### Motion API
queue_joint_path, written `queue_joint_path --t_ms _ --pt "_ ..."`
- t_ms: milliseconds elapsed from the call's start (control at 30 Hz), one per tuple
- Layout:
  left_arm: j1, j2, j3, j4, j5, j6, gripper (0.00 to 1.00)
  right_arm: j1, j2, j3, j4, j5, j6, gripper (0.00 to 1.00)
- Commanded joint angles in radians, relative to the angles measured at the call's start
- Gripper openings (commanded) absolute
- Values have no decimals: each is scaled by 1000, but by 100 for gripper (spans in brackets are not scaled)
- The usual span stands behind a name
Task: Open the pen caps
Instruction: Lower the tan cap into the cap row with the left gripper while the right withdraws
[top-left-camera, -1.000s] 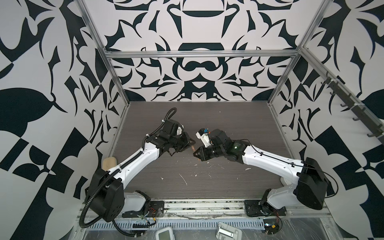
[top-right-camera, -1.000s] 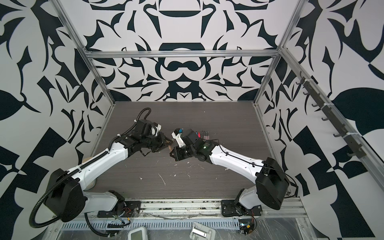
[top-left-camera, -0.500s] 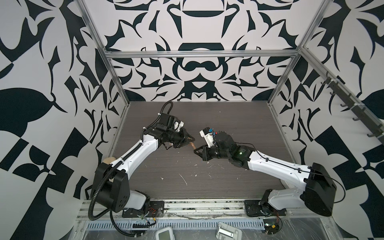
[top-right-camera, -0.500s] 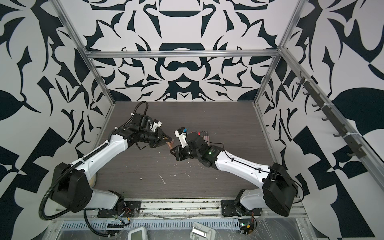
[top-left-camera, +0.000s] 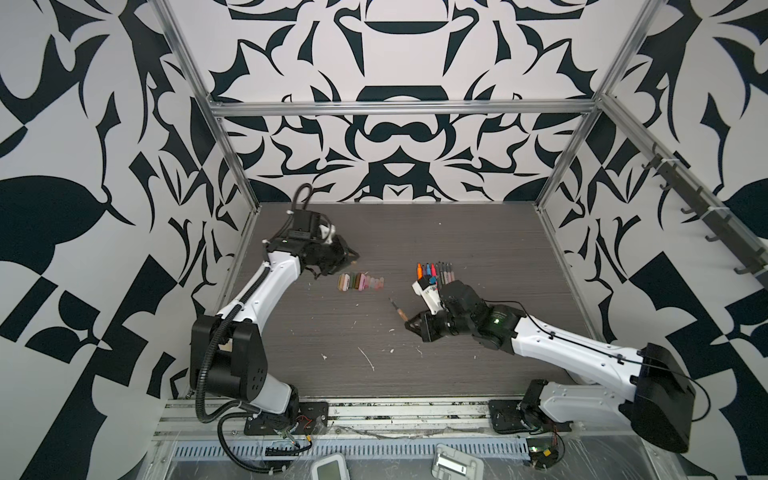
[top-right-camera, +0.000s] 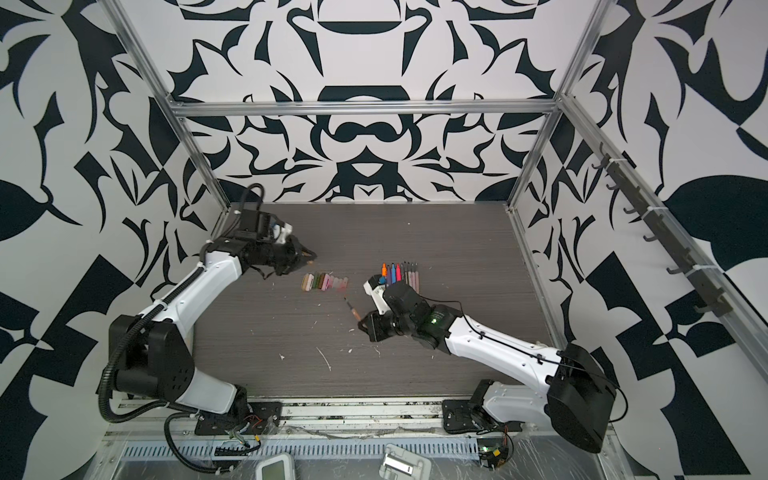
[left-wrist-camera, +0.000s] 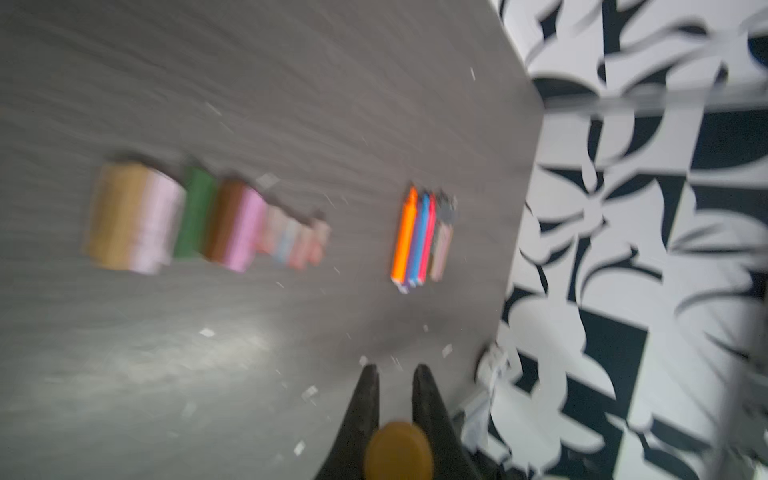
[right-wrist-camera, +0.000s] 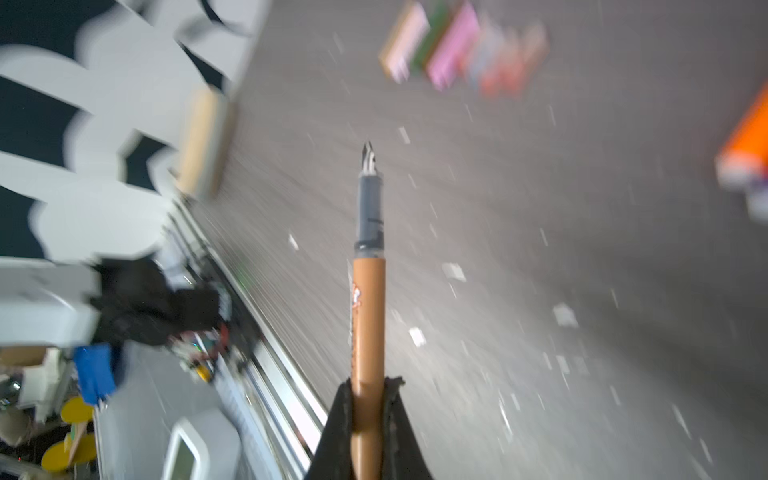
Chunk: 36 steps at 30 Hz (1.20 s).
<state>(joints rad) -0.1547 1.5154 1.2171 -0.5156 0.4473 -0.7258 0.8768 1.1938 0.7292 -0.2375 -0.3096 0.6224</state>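
My left gripper (top-left-camera: 352, 254) (top-right-camera: 311, 254) hovers at the back left, just behind a row of loose pen caps (top-left-camera: 360, 282) (top-right-camera: 325, 282) lying side by side. It is shut on a brown cap (left-wrist-camera: 397, 451), whose round end shows between the fingers; the gripper (left-wrist-camera: 395, 372) tips stand slightly apart beyond it. My right gripper (top-left-camera: 409, 326) (top-right-camera: 362, 326) is shut on a brown pen (top-left-camera: 397, 309) (right-wrist-camera: 368, 311) with its nib bare, pointing towards the caps. Behind it lies a row of pens (top-left-camera: 435, 272) (top-right-camera: 400, 274) (left-wrist-camera: 419, 237). The wrist views are blurred.
White scraps (top-left-camera: 365, 357) litter the dark table near the front middle. Patterned walls on aluminium posts (top-left-camera: 232, 158) close in three sides. A tan block (right-wrist-camera: 203, 141) sits by the left wall. A metal rail (top-left-camera: 374, 415) and small devices (top-left-camera: 328, 467) lie along the front.
The two grippers, close together in the middle a second ago, have drawn apart. The left went back-left with the cap, the right came right and nearer with the bare pen.
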Motion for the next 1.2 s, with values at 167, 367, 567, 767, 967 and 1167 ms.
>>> queue_joint_path --t_ms 167,367,567,767,967,1167 --pt "10 16 43 -50 -103 91 0 2 -53 -11 -100 -4 -7 0" --pt "10 85 105 -203 -186 193 0 1 -60 -40 -95 43 -14 0" --pt "7 142 115 -288 -343 260 0 1 -83 -80 -94 99 -13 0" --pt "-22 213 99 -274 -429 289 0 -1 -76 -79 -94 104 -17 0" --pt "-45 298 87 -222 -468 311 0 -1 -65 -71 -97 93 -22 0" --pt "-45 362 88 -193 -443 334 1 -2 -67 -77 -105 96 -21 0"
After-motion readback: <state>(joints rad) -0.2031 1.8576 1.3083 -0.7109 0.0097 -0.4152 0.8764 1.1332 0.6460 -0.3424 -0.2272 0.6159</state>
